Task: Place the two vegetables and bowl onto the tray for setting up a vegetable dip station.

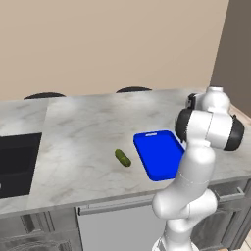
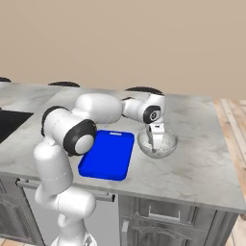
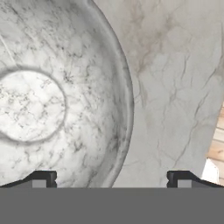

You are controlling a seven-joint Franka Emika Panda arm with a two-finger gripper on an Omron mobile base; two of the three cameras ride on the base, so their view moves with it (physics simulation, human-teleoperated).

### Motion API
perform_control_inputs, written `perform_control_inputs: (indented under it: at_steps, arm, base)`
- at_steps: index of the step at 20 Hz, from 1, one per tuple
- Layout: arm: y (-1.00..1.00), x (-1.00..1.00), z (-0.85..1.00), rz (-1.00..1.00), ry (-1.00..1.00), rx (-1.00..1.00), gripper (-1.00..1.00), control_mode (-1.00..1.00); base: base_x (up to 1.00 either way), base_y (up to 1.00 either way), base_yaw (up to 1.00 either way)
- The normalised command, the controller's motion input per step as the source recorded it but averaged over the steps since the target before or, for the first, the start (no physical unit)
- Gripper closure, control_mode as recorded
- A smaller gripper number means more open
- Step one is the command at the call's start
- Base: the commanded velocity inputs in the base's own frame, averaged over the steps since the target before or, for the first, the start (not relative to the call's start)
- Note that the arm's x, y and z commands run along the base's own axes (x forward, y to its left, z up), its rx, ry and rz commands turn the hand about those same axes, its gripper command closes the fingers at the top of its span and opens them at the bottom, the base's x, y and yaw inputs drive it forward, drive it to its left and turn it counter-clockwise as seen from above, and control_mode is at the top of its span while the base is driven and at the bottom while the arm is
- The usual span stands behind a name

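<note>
Tool (image 2: 154, 144) spread wide (straddling the rim) — bowl (image 2: 163, 145) beside tray (image 2: 108, 153).

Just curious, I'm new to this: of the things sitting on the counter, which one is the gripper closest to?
The speckled bowl: the open gripper hangs right over its rim, while the cucumber lies beyond the blue tray.

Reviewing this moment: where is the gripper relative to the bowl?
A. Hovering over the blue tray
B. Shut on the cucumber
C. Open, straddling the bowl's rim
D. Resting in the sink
C. The open gripper has one fingertip inside the bowl and the other over the counter, straddling the rim; nothing is gripped.
</note>
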Motion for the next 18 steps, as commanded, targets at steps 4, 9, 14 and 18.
perform_control_inputs:
  at_steps: [4, 9, 14, 18]
  arm:
    - [-0.04, 0.21, -0.22, 0.0, 0.0, 0.0, -1.0, -1.0]
    - [-0.06, 0.21, -0.2, 0.0, 0.0, 0.0, -1.0, -1.0]
    - [-0.1, 0.02, -0.2, 0.0, 0.0, 0.0, -1.0, -1.0]
    - [-0.07, 0.01, -0.2, -0.02, 0.0, 0.0, -1.0, -1.0]
  base:
    - [0.0, 0.0, 0.0]
    - [0.0, 0.0, 0.0]
    - [0.0, 0.0, 0.0]
    - [0.0, 0.0, 0.0]
